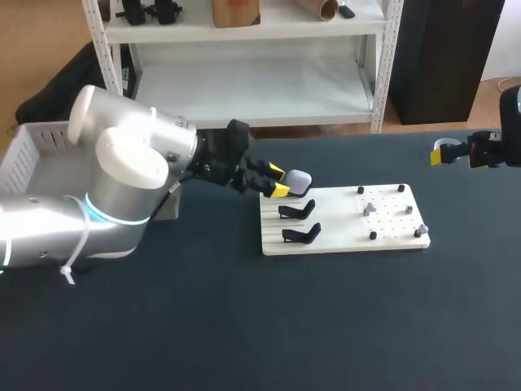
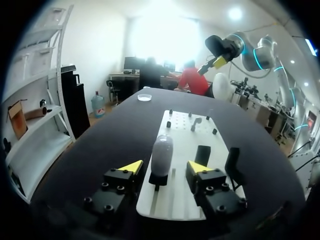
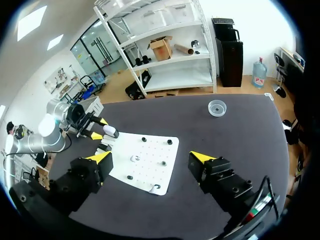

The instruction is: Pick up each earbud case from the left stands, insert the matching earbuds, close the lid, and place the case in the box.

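A pale grey earbud case (image 1: 299, 181) stands upright on the far black stand of the white board (image 1: 342, 220). My left gripper (image 1: 278, 181) straddles it; in the left wrist view the case (image 2: 161, 155) sits between the yellow fingertips (image 2: 131, 166) with a gap on each side, so the gripper is open. Two nearer stands (image 1: 297, 210) (image 1: 301, 235) are empty. Small grey earbuds (image 1: 369, 208) (image 1: 422, 230) lie on the board's pegged right half. My right gripper (image 1: 452, 152) hangs open and empty above the table's far right.
A white perforated box (image 1: 32, 151) sits at the table's back left, behind my left arm. Several black pegs (image 1: 361, 191) stick up from the board. A small clear dish (image 3: 217, 107) rests on the table beyond the board.
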You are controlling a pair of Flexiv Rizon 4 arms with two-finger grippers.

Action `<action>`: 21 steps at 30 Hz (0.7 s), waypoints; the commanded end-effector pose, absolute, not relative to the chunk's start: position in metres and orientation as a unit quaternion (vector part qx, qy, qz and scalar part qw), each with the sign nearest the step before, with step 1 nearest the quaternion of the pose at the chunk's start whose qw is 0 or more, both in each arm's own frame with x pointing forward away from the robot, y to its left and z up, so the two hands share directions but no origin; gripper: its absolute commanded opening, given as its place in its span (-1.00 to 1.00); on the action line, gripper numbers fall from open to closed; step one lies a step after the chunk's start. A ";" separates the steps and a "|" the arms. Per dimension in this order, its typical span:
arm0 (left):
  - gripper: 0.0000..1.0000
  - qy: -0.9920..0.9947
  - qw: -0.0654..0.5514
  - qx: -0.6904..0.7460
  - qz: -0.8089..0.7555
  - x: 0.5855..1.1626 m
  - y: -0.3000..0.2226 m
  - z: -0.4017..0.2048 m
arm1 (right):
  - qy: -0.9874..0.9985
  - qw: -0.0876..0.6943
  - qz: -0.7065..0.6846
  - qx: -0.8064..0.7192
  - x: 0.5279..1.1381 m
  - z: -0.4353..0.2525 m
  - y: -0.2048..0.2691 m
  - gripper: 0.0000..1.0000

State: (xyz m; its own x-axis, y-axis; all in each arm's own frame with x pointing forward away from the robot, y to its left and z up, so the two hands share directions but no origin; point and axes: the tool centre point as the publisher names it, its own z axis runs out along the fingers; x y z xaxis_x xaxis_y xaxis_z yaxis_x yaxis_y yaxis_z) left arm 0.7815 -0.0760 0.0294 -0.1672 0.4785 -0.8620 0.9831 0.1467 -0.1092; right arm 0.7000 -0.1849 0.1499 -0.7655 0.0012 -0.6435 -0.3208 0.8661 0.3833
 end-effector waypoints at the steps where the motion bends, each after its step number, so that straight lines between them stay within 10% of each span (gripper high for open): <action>1: 0.00 0.671 0.345 0.545 -0.367 0.787 -0.081 0.025 | 0.907 0.331 0.244 -0.089 0.700 0.150 -0.185 1.00; 21: -0.22 0.666 0.335 0.550 -0.377 0.790 -0.097 0.015 | 0.907 0.331 0.244 -0.089 0.700 0.150 -0.185 1.00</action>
